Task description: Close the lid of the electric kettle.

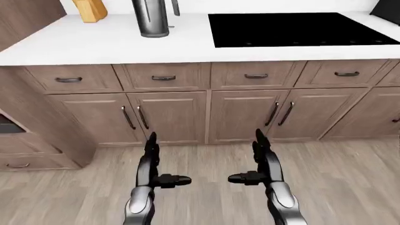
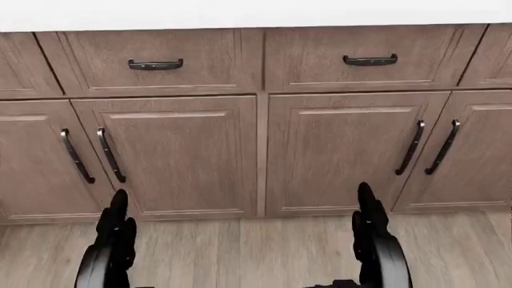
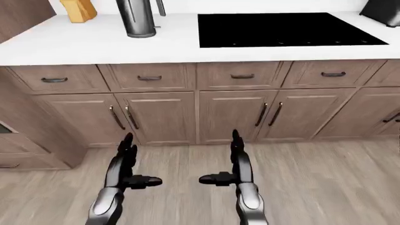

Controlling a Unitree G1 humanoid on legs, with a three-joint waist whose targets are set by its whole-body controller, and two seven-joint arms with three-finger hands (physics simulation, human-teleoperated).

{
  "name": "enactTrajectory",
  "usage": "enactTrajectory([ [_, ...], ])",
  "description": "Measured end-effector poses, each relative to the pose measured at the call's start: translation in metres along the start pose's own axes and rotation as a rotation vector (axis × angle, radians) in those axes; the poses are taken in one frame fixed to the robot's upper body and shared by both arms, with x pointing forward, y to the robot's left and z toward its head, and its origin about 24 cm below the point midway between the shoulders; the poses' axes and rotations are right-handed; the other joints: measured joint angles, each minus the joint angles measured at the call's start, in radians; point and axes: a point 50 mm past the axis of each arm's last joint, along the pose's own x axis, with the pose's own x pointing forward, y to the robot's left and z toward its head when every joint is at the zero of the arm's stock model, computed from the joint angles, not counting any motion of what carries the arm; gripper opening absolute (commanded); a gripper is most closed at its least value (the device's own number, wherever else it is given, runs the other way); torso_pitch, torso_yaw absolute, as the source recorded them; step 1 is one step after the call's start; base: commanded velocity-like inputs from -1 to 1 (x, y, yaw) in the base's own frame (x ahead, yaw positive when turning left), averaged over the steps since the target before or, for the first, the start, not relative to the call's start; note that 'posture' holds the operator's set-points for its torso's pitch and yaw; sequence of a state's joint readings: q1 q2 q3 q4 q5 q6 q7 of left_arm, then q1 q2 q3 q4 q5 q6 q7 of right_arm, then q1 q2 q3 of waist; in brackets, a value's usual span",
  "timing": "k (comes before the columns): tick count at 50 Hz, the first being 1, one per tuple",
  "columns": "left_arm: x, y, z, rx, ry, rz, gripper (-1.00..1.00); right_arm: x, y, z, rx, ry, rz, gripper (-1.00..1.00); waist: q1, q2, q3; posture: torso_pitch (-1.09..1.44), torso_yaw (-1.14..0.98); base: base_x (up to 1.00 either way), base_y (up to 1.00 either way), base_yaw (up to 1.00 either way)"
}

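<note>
— How far along is the task judged to be?

— Hardly begun. The electric kettle is seen on the white countertop at upper left, its lid cropped out of view. The left hand and right hand are held low, fingers spread, nothing grasped.

— And what is counted?

— One kettle, one black cooktop, one knife block, two hands.

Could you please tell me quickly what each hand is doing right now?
Left hand: open, holding nothing.
Right hand: open, holding nothing.
</note>
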State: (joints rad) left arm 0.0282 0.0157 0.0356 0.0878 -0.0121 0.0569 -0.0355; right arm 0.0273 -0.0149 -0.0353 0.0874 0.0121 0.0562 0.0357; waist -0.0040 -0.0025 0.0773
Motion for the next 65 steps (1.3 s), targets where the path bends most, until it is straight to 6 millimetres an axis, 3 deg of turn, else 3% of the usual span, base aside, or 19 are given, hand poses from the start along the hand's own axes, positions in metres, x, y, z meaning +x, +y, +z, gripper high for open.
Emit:
enactTrajectory([
  [1, 0.001, 0.0, 0.004, 0.0, -0.019, -0.001, 1.0, 0.0, 0.0, 0.004, 0.002, -0.017, 0.0, 0.97, 0.0, -0.003, -0.01, 0.0, 0.0, 0.0, 0.0, 0.0],
  [3, 0.004, 0.0, 0.02, 0.002, -0.099, -0.001, 1.0, 0.002, -0.001, 0.023, 0.007, -0.099, -0.002, 0.97, 0.005, -0.003, -0.06, 0.0, 0.0, 0.0, 0.0, 0.0],
  [5, 0.005, -0.001, 0.022, 0.002, -0.12, -0.004, 1.0, 0.003, 0.0, 0.025, 0.014, -0.123, 0.0, 0.97, 0.007, -0.01, -0.042, 0.0, 0.0, 0.0, 0.0, 0.0],
  [7, 0.003, -0.001, 0.015, 0.0, -0.092, -0.006, 1.0, 0.001, 0.0, 0.019, 0.015, -0.098, 0.0, 0.97, 0.007, -0.009, -0.054, 0.0, 0.0, 0.0, 0.0, 0.0],
  [11, 0.003, 0.001, 0.009, 0.0, -0.051, -0.002, 1.0, 0.001, -0.001, 0.012, 0.012, -0.057, -0.003, 0.97, 0.007, -0.006, -0.053, 0.0, 0.0, 0.0, 0.0, 0.0],
  [21, 0.005, 0.0, 0.014, 0.003, -0.079, -0.004, 1.0, 0.001, 0.0, 0.017, -0.007, -0.075, -0.003, 0.97, 0.007, -0.004, -0.072, 0.0, 0.0, 0.0, 0.0, 0.0],
  [28, 0.004, 0.006, 0.018, -0.002, -0.084, 0.011, 1.0, 0.001, -0.004, 0.017, -0.004, -0.074, -0.012, 0.97, 0.007, -0.004, -0.071, 0.0, 0.0, 0.0, 0.0, 0.0],
  [40, 0.001, 0.031, 0.042, -0.044, -0.13, 0.077, 1.0, -0.011, -0.027, 0.046, -0.009, -0.137, -0.069, 0.97, 0.008, -0.002, -0.063, 0.0, 0.0, 0.0, 0.0, 0.0],
  [44, -0.01, 0.04, 0.066, -0.059, -0.171, 0.103, 1.0, -0.019, -0.039, 0.064, -0.014, -0.175, -0.102, 0.97, 0.007, -0.006, -0.059, 0.0, 0.0, 0.0, 0.0, 0.0],
  [50, -0.036, 0.066, 0.123, -0.069, -0.309, 0.182, 1.0, -0.036, -0.058, 0.09, -0.02, -0.221, -0.157, 0.97, 0.006, -0.001, -0.059, 0.0, 0.0, 0.0, 0.0, 0.0],
  [57, -0.069, 0.099, 0.174, -0.071, -0.422, 0.292, 1.0, -0.068, -0.078, 0.139, -0.04, -0.325, -0.216, 0.97, 0.006, 0.006, -0.053, 0.0, 0.0, 0.0, 0.0, 0.0],
  [65, -0.116, 0.12, 0.228, -0.019, -0.562, 0.391, 1.0, -0.103, -0.082, 0.186, -0.13, -0.415, -0.246, 0.97, 0.005, 0.008, -0.04, 0.0, 0.0, 0.0, 0.0, 0.0],
])
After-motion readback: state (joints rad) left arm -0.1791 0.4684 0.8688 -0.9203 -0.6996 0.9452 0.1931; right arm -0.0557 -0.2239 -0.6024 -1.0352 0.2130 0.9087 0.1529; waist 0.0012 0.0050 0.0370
